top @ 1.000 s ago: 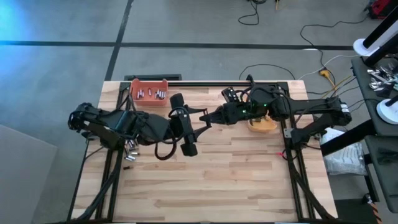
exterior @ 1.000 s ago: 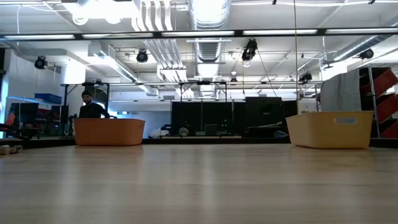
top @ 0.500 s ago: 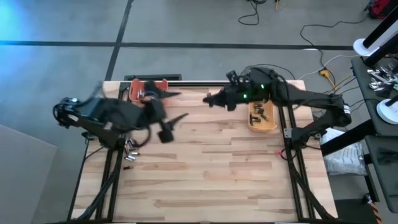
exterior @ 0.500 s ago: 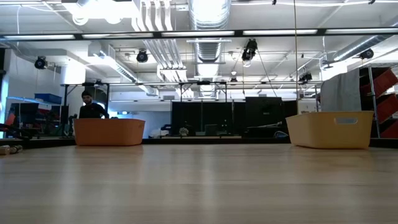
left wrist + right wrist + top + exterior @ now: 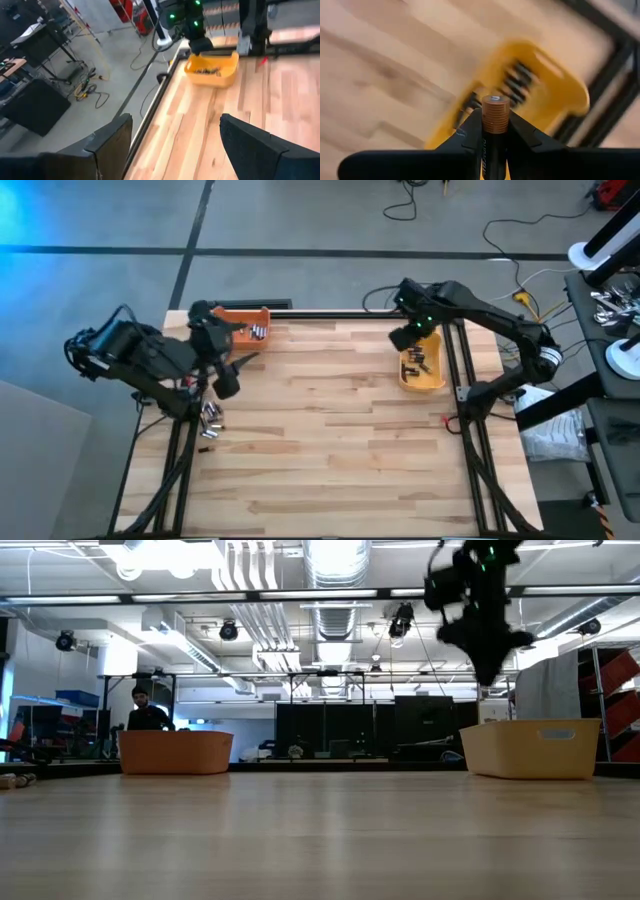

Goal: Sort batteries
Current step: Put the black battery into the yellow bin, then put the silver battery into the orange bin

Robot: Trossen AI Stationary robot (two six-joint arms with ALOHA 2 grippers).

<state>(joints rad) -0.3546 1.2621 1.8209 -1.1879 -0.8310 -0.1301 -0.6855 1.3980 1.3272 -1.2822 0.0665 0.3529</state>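
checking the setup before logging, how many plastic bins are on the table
2. The orange bin sits at the table's far-left corner, by the left arm. The yellow bin sits at the far-right edge, below the right tool. Nothing suggests a hidden third.

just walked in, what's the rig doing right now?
Battery sorting. The right gripper is shut on a dark, copper-topped battery and hangs above the yellow bin at the table's right edge, which already holds dark batteries. The left gripper is open and empty, near the orange bin at the far left corner; silvery batteries lie in that one. A few loose batteries sit at the table's left edge.
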